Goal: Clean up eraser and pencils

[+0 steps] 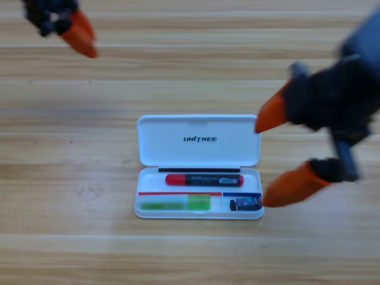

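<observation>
Flanking the open case's (pixel 199 142) right edge, spread right tool (pixel 268 159); pencils (pixel 203 180), eraser (pixel 246 204) inside.

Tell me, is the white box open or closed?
Open. The white box's lid lies flipped back flat on the table, so you can see the red-and-black pencil, green pencil and eraser inside.
</observation>
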Controlling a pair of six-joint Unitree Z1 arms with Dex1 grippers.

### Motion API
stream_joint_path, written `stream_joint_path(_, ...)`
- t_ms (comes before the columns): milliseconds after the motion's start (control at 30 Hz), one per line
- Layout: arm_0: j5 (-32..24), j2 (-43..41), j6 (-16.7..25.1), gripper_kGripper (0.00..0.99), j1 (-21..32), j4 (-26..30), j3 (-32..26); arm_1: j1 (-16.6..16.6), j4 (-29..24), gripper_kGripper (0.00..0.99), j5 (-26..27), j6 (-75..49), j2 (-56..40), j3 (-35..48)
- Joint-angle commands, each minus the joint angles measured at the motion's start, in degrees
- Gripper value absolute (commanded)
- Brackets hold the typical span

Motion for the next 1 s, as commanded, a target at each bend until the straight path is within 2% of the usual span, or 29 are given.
stream_joint_path(33,-9.9,12.7,0.5,0.000,3.6,0.0,-2.0,0.8,-4.2,0.990,4.4,2.3,-12.0,7.1)
stream_joint_path(133,-13.7,17.7,3.4,0.000,3.7,2.1,-2.8,0.7,-4.2,0.990,4.9,2.5,-14.1,8.8)
stream_joint_path(267,-19.5,26.4,6.9,0.000,3.7,8.1,-8.1,0.7,-4.2,0.990,6.9,2.9,-15.0,9.4)
stream_joint_path(433,-24.7,30.3,7.7,0.000,2.4,9.0,-8.0,0.7,-4.2,0.990,8.5,3.3,-15.3,9.4)
stream_joint_path(667,-25.9,29.1,6.1,0.000,-0.7,10.9,-7.6,0.7,-4.6,0.990,9.3,3.3,-14.2,9.4)
stream_joint_path(1000,-27.1,20.6,4.2,0.000,-5.0,11.0,-2.0,0.7,-5.0,0.990,10.9,3.3,-14.1,10.2)
